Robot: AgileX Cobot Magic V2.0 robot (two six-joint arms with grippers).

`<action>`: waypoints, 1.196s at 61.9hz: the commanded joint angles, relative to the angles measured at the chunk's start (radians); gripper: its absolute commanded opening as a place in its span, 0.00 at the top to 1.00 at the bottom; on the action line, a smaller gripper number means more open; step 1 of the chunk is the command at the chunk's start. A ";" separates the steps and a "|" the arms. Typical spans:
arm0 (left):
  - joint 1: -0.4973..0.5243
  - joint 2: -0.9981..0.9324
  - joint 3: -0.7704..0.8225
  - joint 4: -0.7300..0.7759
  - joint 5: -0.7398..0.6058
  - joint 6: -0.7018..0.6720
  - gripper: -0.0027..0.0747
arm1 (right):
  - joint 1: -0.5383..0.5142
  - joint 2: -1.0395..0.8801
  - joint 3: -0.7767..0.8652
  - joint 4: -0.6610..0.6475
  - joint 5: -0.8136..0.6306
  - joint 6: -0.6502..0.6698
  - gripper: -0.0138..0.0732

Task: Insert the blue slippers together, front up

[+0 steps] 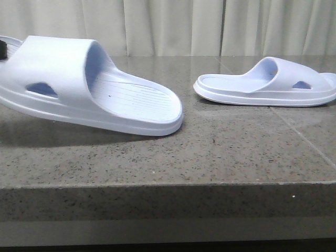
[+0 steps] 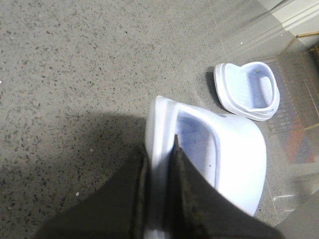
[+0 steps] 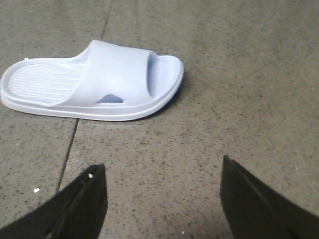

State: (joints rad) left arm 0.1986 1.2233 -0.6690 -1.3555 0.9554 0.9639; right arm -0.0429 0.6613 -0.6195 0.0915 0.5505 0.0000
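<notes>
Two pale blue slippers are on the speckled stone table. The left slipper [image 1: 79, 84] is tilted, its strap end raised at the far left and its heel low near the table. My left gripper [image 2: 159, 147] is shut on that slipper's [image 2: 234, 154] toe-end rim, one finger [image 2: 182, 189] inside and the other outside. Only a dark bit of this gripper [image 1: 3, 47] shows in the front view. The other slipper [image 1: 268, 84] [image 3: 99, 79] [image 2: 247, 90] lies flat, sole down, at the right. My right gripper [image 3: 163, 164] hangs open over bare table, short of that slipper, holding nothing.
The table's front edge [image 1: 168, 184] runs across the front view. A pale curtain [image 1: 173, 26] hangs behind the table. Tile seams [image 3: 70, 144] cross the tabletop. Beyond the flat slipper, the left wrist view shows the table's far edge [image 2: 279, 30].
</notes>
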 commanded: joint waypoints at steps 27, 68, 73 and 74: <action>-0.006 -0.025 -0.021 -0.068 0.026 0.011 0.99 | -0.357 0.507 -0.327 0.443 0.184 -0.335 0.26; -0.006 -0.025 -0.021 -0.068 0.026 0.011 0.99 | -0.375 1.014 -0.620 0.842 0.339 -0.696 0.26; -0.006 -0.025 -0.021 -0.068 0.026 0.011 0.99 | -0.375 1.057 -0.649 0.889 0.384 -0.730 0.26; -0.006 -0.025 -0.021 -0.068 0.026 0.011 0.99 | -0.375 1.063 -0.655 0.896 0.390 -0.732 0.26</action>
State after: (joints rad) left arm 0.1986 1.2233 -0.6690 -1.3576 0.9554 0.9701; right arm -0.4119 1.7386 -1.2236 0.9033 0.8960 -0.6941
